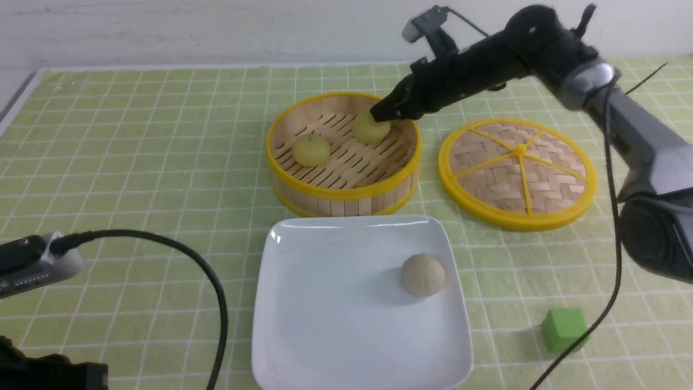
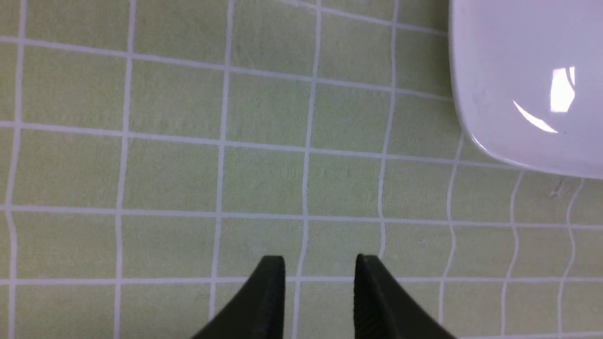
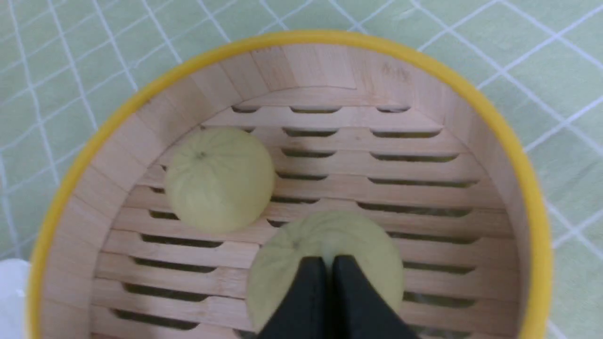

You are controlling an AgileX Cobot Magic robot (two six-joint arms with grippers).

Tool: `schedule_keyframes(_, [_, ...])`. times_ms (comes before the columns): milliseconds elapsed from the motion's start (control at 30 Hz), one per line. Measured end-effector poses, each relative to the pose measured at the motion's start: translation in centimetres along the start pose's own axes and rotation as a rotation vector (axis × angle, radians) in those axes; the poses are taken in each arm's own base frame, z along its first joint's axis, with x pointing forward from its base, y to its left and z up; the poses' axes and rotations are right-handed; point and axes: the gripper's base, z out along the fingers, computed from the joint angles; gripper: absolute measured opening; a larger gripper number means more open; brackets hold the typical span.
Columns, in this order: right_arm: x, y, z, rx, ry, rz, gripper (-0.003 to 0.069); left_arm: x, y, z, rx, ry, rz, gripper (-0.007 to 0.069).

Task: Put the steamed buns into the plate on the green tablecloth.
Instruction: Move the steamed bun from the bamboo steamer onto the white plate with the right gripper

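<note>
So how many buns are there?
3. One greyish bun sits on the white plate. Two yellow buns are in the bamboo steamer: one lies free, the other is under the right gripper, jaws shut. None seem hidden.

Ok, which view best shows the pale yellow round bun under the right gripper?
Right wrist: the yellow bun sits close up under the right gripper. Front shows it small, partly hidden; left wrist misses it.

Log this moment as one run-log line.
left gripper open over green tablecloth | right gripper shut, tips at yellow bun in steamer basket | second yellow bun in basket | greyish bun on plate
</note>
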Motion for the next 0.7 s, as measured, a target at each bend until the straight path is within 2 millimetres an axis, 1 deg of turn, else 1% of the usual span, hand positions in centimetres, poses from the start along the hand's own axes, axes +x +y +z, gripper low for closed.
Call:
schedule_keyframes(133, [-3.8, 1.7, -5.3, 0.04, -0.037, -0.027, 0.0008, 0.0, 0.0, 0.0, -0.005, -0.004, 0.003, 0.0241])
schedule_keyframes(200, [-5.0, 2.5, -6.8, 0.075, -0.042, -0.024, 0.0008, 0.0, 0.0, 0.0, -0.005, -0.004, 0.003, 0.0241])
schedule_keyframes(233, [-5.9, 3.1, -8.1, 0.118, -0.041, -0.003, 0.0009, -0.1, 0.0, 0.0, -0.005, -0.006, 0.003, 0.0241])
schedule_keyframes(267, [-6.0, 3.2, -8.4, 0.131, -0.037, 0.004, 0.0009, -0.1, 0.1, 0.0, -0.006, -0.006, 0.004, 0.0241])
schedule_keyframes(333, [-7.1, 4.0, -10.5, 0.239, -0.013, 0.071, 0.0009, -0.1, 0.1, 0.0, -0.014, -0.008, 0.008, 0.0241])
schedule_keyframes(367, [-7.4, 4.3, -11.2, 0.27, -0.01, 0.087, 0.0009, -0.1, 0.2, 0.0, -0.017, -0.009, 0.01, 0.0241])
schedule_keyframes(400, [-7.3, 4.2, -11.2, 0.276, -0.005, 0.095, 0.0009, -0.1, 0.2, 0.0, -0.018, -0.009, 0.011, 0.0241])
schedule_keyframes(467, [-7.9, 5.2, -13.1, 0.335, 0.017, 0.148, 0.0009, -0.1, 0.3, 0.0, -0.036, -0.009, 0.021, 0.0241])
schedule_keyframes(500, [-7.9, 5.4, -13.2, 0.336, 0.018, 0.155, 0.0009, -0.1, 0.3, 0.0, -0.037, -0.009, 0.022, 0.0241])
schedule_keyframes(533, [-8.4, 6.6, -14.5, 0.34, 0.022, 0.173, 0.001, -0.1, 0.4, 0.0, -0.045, -0.01, 0.026, 0.0241])
schedule_keyframes(567, [-8.4, 7.5, -15.2, 0.336, 0.033, 0.186, 0.001, -0.1, 0.4, 0.0, -0.049, -0.014, 0.028, 0.0241])
schedule_keyframes(600, [-8.2, 8.5, -15.6, 0.325, 0.058, 0.203, 0.0011, -0.2, 0.4, 0.0, -0.049, -0.024, 0.029, 0.0241])
schedule_keyframes(667, [-8.1, 9.7, -16.2, 0.315, 0.075, 0.212, 0.0012, -0.3, 0.5, 0.0, -0.05, -0.031, 0.03, 0.0241])
schedule_keyframes(700, [-7.9, 11.9, -17.4, 0.3, 0.094, 0.216, 0.0012, -0.4, 0.4, 0.0, -0.05, -0.043, 0.03, 0.0241])
